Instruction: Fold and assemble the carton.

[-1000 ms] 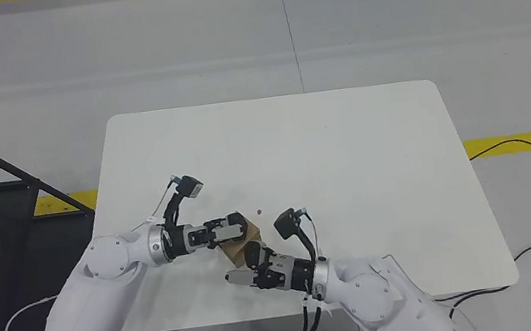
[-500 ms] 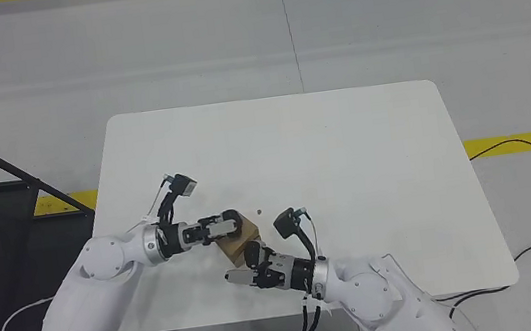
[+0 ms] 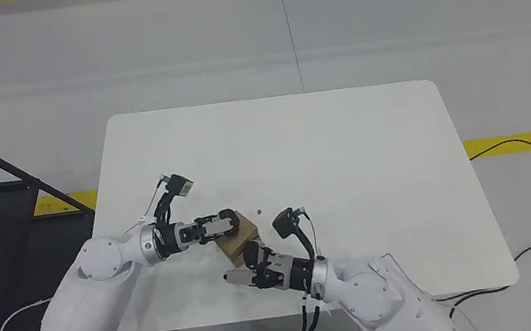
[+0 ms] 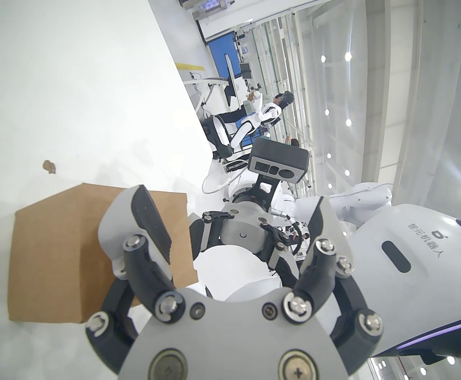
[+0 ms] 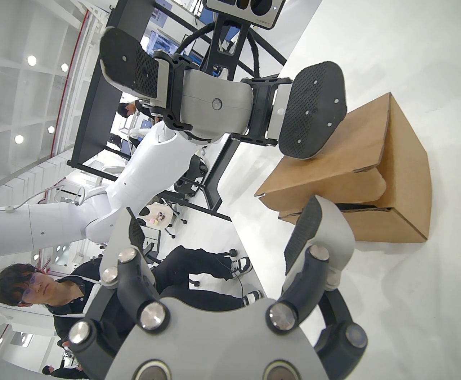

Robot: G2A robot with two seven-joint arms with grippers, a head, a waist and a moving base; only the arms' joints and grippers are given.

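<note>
Top view, lower centre-left: small brown carton (image 3: 239, 235) on table (image 3: 365, 152) between left gripper (image 4: 230, 201) and right gripper (image 5: 221, 212), both spread wide, nothing clamped; probably light, thin-walled, crushable, end flaps (image 5: 335, 169) loose, so best pinched gently across stiff side panels (image 5: 407, 169).

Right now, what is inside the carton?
The carton has its end flaps folded inward, leaving a narrow dark slit. Nothing shows through it; cardboard covers the rest, so the contents cannot be told.
</note>
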